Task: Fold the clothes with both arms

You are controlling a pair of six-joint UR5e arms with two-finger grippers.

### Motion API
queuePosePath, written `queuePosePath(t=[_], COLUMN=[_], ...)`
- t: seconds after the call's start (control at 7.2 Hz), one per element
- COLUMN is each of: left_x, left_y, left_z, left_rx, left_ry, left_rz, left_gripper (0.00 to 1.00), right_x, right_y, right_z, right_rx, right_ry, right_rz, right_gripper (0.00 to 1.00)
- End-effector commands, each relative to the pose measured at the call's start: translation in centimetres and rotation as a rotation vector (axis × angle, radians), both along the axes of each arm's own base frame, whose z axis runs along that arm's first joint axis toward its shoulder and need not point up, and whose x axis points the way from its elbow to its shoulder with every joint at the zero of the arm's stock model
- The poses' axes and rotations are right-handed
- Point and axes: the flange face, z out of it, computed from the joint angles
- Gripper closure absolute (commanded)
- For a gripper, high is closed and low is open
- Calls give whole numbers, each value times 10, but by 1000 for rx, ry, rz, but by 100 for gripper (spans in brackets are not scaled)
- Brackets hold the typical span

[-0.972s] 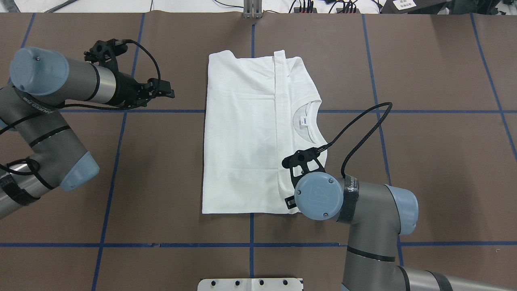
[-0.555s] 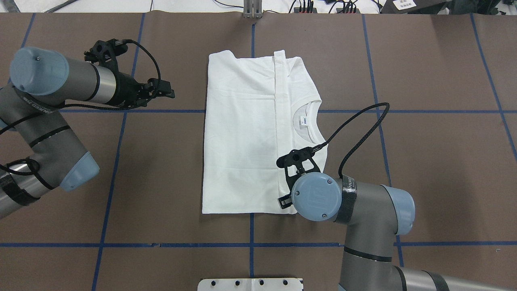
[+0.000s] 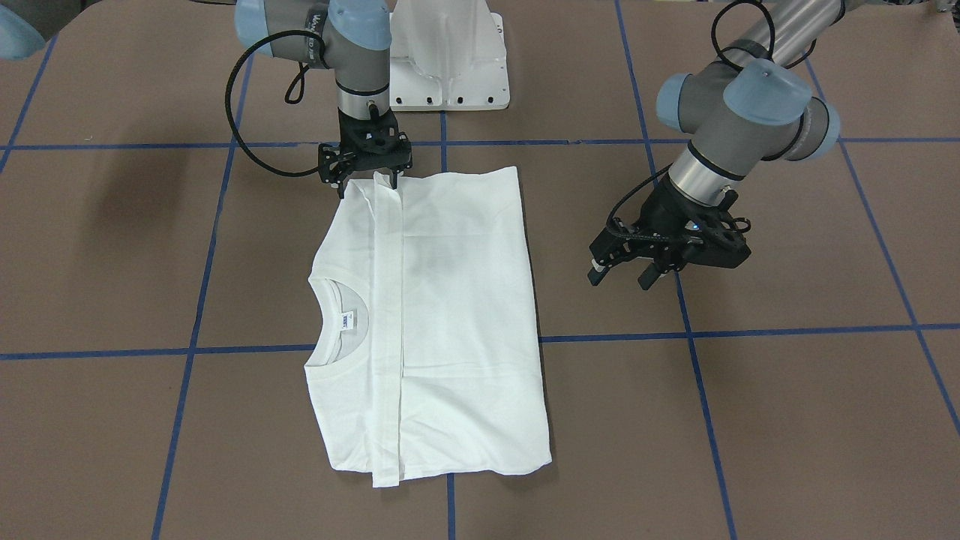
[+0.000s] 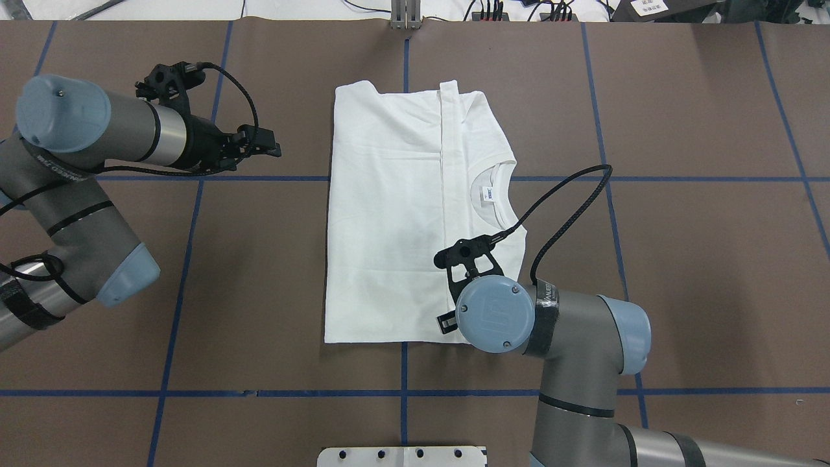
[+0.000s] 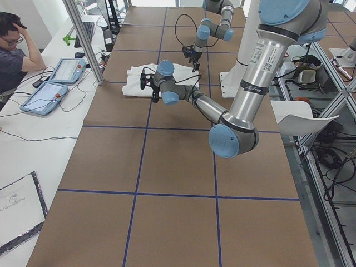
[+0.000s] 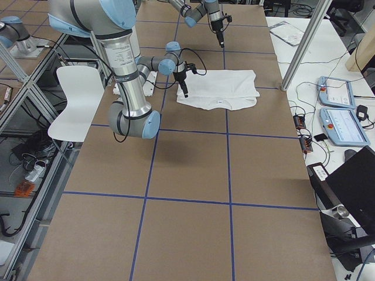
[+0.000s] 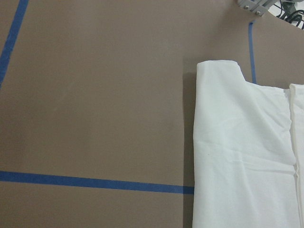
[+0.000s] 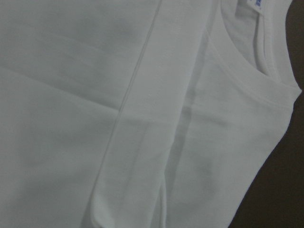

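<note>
The clothes are one white shirt (image 4: 389, 214), folded into a rectangle and lying flat in mid-table with its collar (image 4: 491, 194) and neck tag facing up. A narrow folded strip (image 3: 386, 315) runs along its length. My right gripper (image 3: 369, 184) hangs open over the shirt's edge nearest the robot, at the end of that strip. From overhead the wrist hides it except for one finger (image 4: 446, 322). The right wrist view is filled with white cloth (image 8: 142, 118). My left gripper (image 4: 269, 144) is open and empty above bare table, well left of the shirt (image 7: 242, 156).
The white pedestal base (image 3: 450, 75) sits at the robot's edge of the table. Blue tape lines (image 4: 194, 178) cross the brown table cover. A person (image 5: 14, 50) sits beside the table near tablets (image 5: 55, 80). A white chair (image 6: 73, 99) stands behind the robot.
The right gripper has slid left along the shirt's near edge, toward the folded strip. The left arm and the shirt have not moved.
</note>
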Motion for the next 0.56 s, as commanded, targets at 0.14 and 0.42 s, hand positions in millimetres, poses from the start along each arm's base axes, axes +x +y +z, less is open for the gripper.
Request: queuePosePath(t=[0.14, 0.42], left_x=[0, 0], left_y=[0, 0], left_z=[0, -1], left_rx=[0, -1], left_ry=[0, 2], left_rz=[0, 0], left_gripper=[0, 0], right_x=[-7, -11], right_y=[0, 2], right_z=[3, 7], right_rx=[-1, -6], right_ry=[13, 19], right_rz=[-4, -5], right_gripper=[0, 0])
